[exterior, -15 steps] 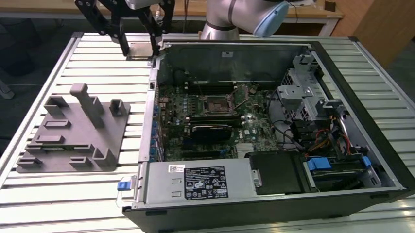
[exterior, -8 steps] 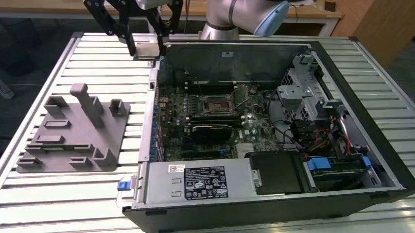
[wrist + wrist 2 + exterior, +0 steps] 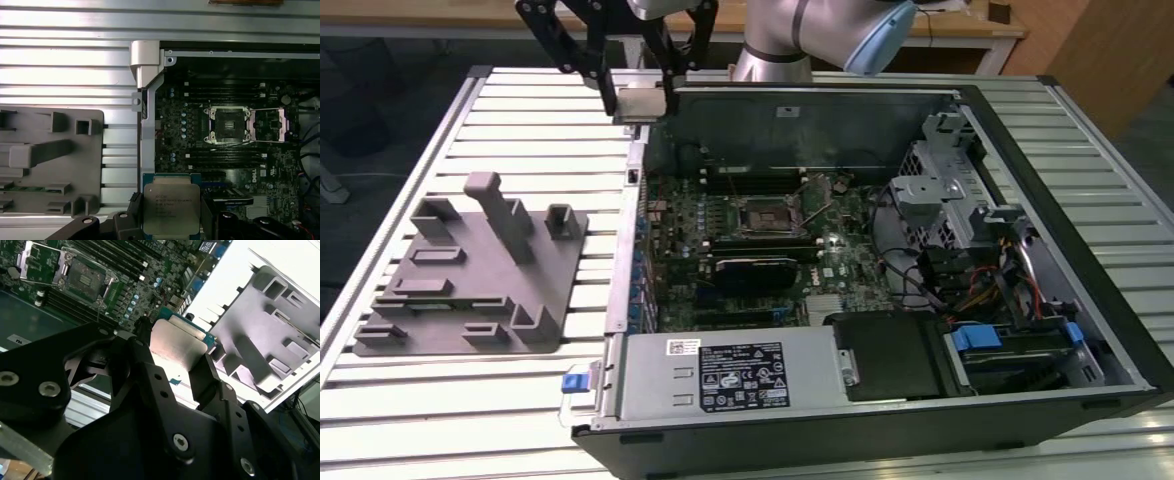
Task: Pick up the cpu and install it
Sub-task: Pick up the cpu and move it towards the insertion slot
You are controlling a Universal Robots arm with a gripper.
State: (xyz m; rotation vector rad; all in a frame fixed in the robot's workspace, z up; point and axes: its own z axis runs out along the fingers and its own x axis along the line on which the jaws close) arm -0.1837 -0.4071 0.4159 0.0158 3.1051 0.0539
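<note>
The slatted table is seen in the exterior view from above at a slant, from well back, with the open computer case at centre and the grey fixture on the exterior view's left. In the first wrist view the scene is looked straight down upon. In the second wrist view it is viewed obliquely, close past the gripper clasping the cpu. The socket and fixture are shared by all three views.

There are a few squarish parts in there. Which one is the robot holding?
The small silvery cpu, clamped in the gripper. The black-and-metal socket frame and the larger black module sit on the motherboard, untouched.
</note>
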